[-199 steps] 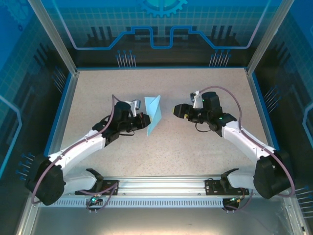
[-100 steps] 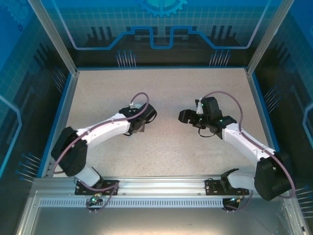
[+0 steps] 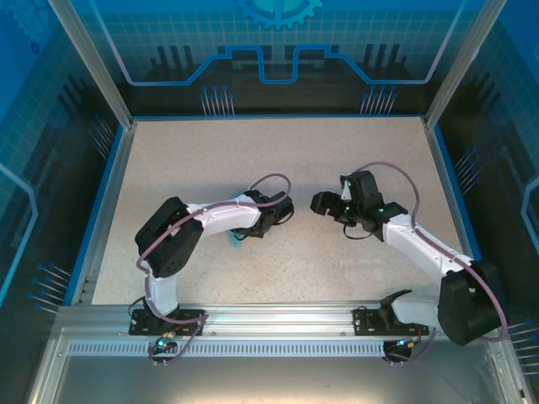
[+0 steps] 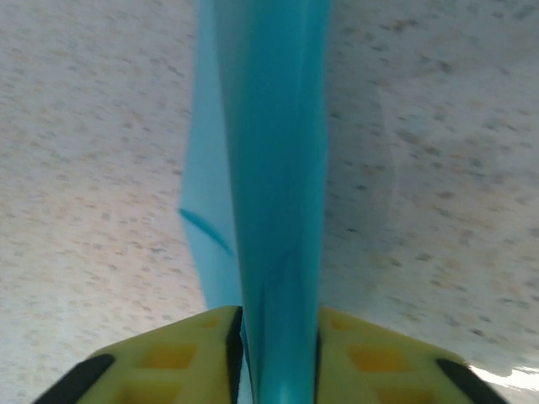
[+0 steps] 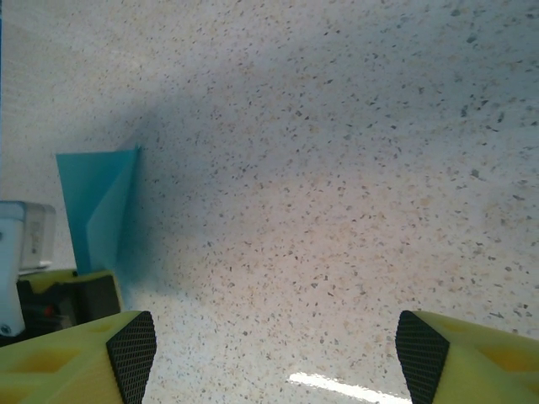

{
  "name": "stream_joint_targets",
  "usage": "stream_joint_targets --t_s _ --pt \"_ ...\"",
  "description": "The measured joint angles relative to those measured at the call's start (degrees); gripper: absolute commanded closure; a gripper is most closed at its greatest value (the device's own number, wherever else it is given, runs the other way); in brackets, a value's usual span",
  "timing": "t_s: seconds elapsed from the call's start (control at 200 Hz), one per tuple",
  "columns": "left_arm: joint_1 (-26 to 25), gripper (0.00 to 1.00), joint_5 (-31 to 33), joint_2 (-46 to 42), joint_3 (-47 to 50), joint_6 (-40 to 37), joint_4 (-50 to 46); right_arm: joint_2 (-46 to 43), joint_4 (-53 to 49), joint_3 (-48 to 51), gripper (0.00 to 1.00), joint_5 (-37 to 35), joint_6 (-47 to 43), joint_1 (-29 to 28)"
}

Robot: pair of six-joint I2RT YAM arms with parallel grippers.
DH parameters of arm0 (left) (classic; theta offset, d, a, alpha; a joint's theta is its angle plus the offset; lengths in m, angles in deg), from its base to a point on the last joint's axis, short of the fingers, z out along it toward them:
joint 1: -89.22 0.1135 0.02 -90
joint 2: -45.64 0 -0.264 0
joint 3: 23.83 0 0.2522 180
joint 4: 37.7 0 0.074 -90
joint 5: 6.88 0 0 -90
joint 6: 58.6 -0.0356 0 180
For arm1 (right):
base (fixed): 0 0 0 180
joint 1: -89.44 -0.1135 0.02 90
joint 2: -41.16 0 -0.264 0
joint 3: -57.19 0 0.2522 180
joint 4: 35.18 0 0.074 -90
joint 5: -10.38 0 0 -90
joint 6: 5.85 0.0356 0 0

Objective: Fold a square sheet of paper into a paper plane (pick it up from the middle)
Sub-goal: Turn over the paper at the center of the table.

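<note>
From above, we see little of the light-blue folded paper plane (image 3: 237,242): a small sliver pokes out from under the bent left arm, low over the speckled beige tabletop (image 3: 337,151). The left wrist camera shows far more. There the paper plane (image 4: 274,168) rises as a narrow creased strip straight out of the left gripper (image 4: 278,362). Its base fills the slim gap between the two yellow fingers (image 4: 168,362), and a paler flap spreads to one side. The fingers flank the paper closely, but we cannot tell whether they press on it.

The right gripper (image 3: 317,202) stands apart from the left arm, facing it. In its own camera the right gripper (image 5: 274,353) has its black-padded fingers spread wide with only tabletop between them. Ahead of it, off to the side, the paper plane (image 5: 97,210) stands upright above the left gripper's body.
</note>
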Motion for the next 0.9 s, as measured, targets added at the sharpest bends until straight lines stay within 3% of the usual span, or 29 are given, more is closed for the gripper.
stream_joint_targets --t_s 0.31,0.465,0.68,0.9 --pt "-0.3 0.46 -11.5 -0.9 -0.2 -0.2 6.9 -0.1 0.0 1.8 0.23 -1.6 0.3 0.3" --pt "1.8 0.35 -20.0 -8.9 3.9 -0.5 12.8 0.3 -1.2 1.0 0.25 -4.2 -1.2 -1.4" --pt "10.6 0.27 -29.9 -25.5 13.8 0.1 21.0 7.1 -5.4 -7.5 0.25 -12.4 -3.6 -13.5" --pt "19.9 0.23 -34.0 -34.9 24.0 2.1 24.1 20.4 -7.6 -20.6 0.27 -17.8 -4.4 -25.6"
